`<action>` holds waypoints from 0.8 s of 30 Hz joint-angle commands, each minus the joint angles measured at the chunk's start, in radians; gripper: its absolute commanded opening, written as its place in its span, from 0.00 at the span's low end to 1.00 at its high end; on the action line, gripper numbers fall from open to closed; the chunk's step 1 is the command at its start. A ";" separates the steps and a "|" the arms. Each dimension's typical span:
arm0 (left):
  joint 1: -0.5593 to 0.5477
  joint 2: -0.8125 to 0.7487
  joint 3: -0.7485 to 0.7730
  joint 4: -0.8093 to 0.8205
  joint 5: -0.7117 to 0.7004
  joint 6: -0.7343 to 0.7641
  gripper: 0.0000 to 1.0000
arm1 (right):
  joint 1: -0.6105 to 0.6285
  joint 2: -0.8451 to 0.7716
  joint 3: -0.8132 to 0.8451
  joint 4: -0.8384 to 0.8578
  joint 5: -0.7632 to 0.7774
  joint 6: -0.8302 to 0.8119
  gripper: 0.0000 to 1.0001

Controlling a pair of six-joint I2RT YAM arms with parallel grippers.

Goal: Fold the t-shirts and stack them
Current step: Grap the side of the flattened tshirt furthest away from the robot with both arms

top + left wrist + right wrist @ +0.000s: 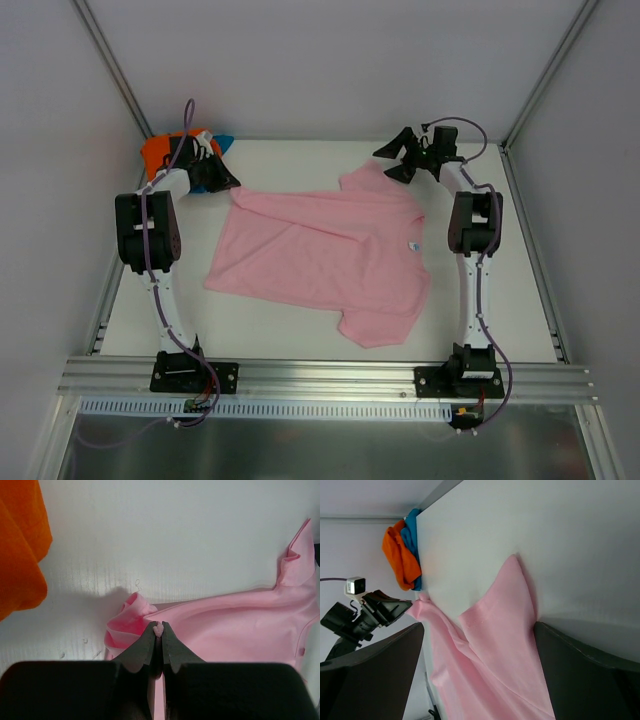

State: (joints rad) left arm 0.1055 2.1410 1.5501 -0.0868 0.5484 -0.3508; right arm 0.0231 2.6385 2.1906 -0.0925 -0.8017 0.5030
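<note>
Pink cloth is lying spread across the middle of the top view: the light pink t-shirt (330, 260) is resting open and unfolded on the tabletop (500, 320), but you are looking at a job that seems well under way. Your left claw (159, 628) is clenching a bunched corner of the shirt at its upper left. Your right claw (393, 163) is hanging released beside the sleeve at upper right, gripping nothing. The orange t-shirt (158, 152) and teal-blue t-shirt (222, 142) are sitting folded in the upper-left corner, the orange one stacked on the blue one. That stack is crowding the left claw's side.
</note>
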 commanded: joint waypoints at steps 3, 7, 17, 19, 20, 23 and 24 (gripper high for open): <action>-0.009 -0.066 0.033 -0.004 0.013 0.030 0.00 | 0.026 0.081 -0.003 0.017 -0.083 0.085 0.99; -0.009 -0.064 0.033 -0.002 0.016 0.027 0.00 | 0.040 0.077 -0.011 0.049 -0.131 0.104 0.99; -0.010 -0.069 0.022 0.004 0.016 0.030 0.00 | 0.043 0.086 -0.051 0.097 -0.198 0.157 0.36; -0.012 -0.069 0.025 0.004 0.018 0.030 0.00 | 0.043 0.086 -0.049 0.070 -0.194 0.143 0.15; -0.012 -0.069 0.027 0.004 0.018 0.030 0.00 | 0.043 0.084 -0.049 0.060 -0.186 0.135 0.08; -0.013 -0.067 0.030 0.002 0.019 0.030 0.00 | 0.038 0.068 -0.061 0.022 -0.150 0.092 0.00; -0.013 -0.067 0.030 0.002 0.021 0.030 0.00 | 0.035 0.051 -0.077 0.014 -0.142 0.083 0.01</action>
State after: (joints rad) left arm 0.1036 2.1410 1.5501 -0.0883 0.5491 -0.3477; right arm 0.0639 2.7224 2.1418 -0.0093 -0.9833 0.6525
